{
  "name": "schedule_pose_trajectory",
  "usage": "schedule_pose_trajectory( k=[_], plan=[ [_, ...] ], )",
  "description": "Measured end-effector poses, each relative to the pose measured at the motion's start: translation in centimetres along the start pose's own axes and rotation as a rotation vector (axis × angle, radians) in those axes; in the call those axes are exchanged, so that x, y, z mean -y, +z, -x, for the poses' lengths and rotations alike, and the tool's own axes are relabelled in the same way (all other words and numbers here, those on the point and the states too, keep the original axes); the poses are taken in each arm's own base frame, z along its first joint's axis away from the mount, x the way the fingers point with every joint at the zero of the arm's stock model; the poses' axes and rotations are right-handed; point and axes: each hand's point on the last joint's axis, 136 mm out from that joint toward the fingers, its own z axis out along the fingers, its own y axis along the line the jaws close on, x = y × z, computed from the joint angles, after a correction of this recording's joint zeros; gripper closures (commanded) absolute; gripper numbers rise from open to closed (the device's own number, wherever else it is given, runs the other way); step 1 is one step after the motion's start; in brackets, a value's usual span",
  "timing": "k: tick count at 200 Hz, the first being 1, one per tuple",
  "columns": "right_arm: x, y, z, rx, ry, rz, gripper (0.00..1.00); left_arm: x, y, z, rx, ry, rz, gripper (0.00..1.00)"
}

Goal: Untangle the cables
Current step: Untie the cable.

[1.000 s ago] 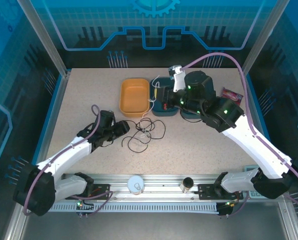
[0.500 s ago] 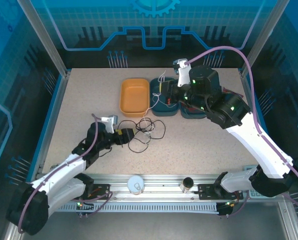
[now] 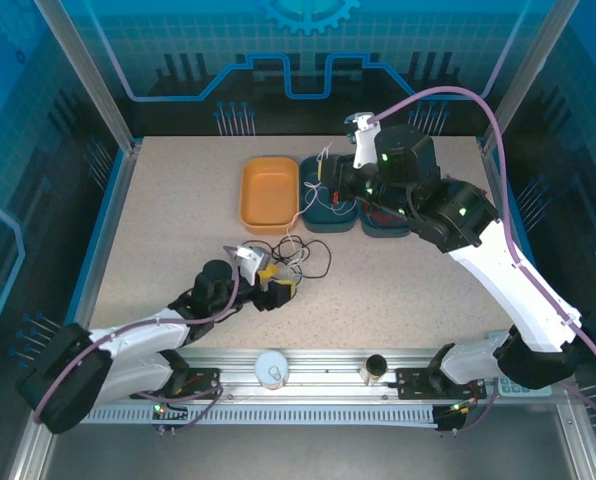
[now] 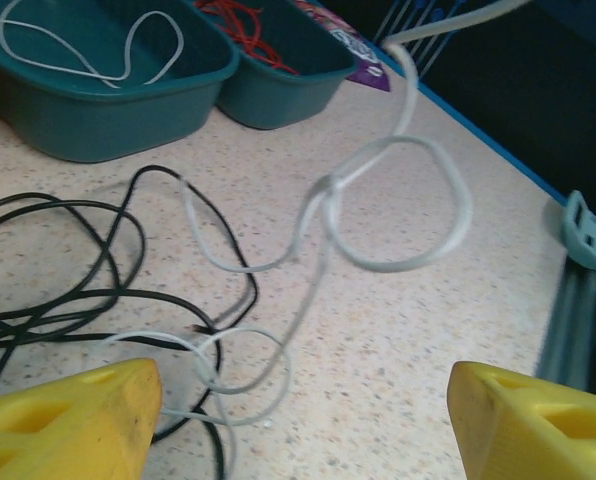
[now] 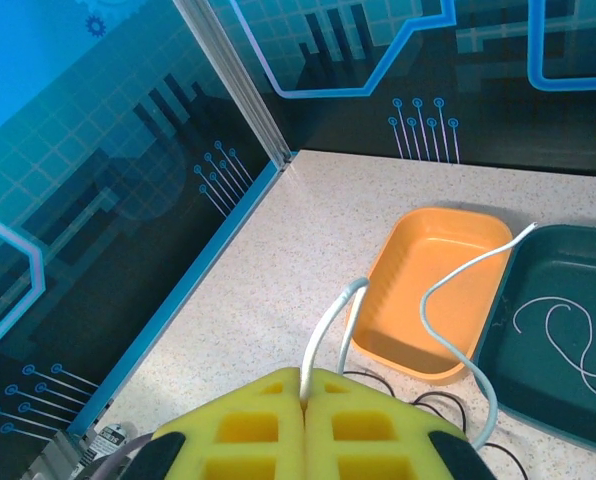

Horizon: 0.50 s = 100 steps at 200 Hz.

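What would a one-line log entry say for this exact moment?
left gripper open near black cable | right gripper shut on white cable, held above table | red cable in teal bin

Left arm (image 3: 148,325) and right arm (image 3: 518,285): white link shells, black joint housings, green status LEDs (image 3: 386,160) on the right one. Thick purple hose (image 3: 468,95) runs along each. Fingers (image 5: 248,428) are yellow moulded wedges with rectangular pockets.

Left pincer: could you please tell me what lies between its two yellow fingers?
Left wrist view: loops of the white-grey cable beside the black cable, then bare table.
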Motion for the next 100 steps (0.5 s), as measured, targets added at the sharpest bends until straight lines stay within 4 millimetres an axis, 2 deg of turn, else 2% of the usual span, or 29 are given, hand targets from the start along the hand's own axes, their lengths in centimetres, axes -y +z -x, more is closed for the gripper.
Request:
schedule_pose_trajectory(
  k=[25,59,100],
  plan=[
    [0.0,0.0,0.0,0.000,0.004,0.001,1.00,-1.0,1.0,-0.6,-0.005,-0.006,0.030,0.31],
    [0.0,0.0,0.1,0.002,0.008,0.001,1.00,-1.4,2.2,-0.8,-0.006,-0.028,0.021,0.43],
    [-0.2,-0.3,0.7,0.009,0.008,0.000,1.00,-1.4,3.3,-0.4,0.006,-0.071,0.009,0.85]
  ],
)
